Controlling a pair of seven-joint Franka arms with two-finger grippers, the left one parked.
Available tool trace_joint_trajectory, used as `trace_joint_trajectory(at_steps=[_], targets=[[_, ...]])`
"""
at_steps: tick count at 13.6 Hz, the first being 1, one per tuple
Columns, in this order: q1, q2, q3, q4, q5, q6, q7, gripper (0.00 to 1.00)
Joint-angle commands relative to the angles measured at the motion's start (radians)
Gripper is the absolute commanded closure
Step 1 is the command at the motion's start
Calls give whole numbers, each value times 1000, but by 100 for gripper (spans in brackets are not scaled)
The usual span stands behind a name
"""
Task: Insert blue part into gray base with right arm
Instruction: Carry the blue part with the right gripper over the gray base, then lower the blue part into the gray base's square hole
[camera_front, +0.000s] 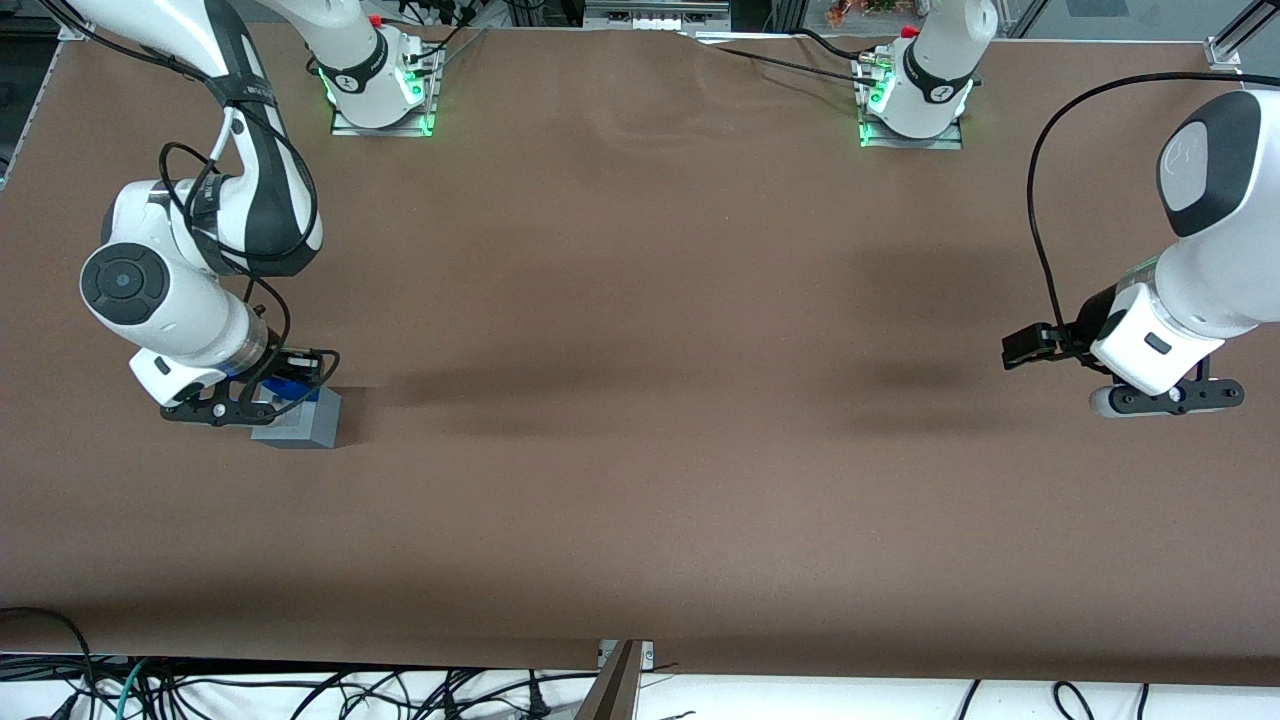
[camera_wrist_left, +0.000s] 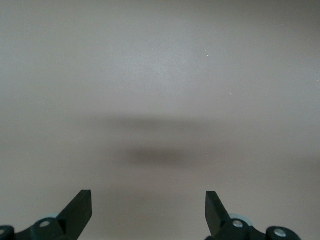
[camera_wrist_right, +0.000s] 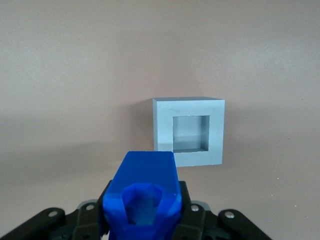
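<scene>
Clamped between my jaws, the blue part is hanging in my gripper, held clear above the brown table. I am hovering it just beside and over the gray base, whose square recess is facing up and standing empty. That base is sitting toward the working arm's end of the table, under my right arm.

Right arm bent low; gripper jaws clamped on load.
</scene>
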Motion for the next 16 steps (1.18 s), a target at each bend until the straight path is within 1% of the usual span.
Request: trace_joint_trajectory(at_steps=[1,16], targets=[[3,16,3,31,2,-34,-21,100],[5,34,11,61,4,-48,-42,100]])
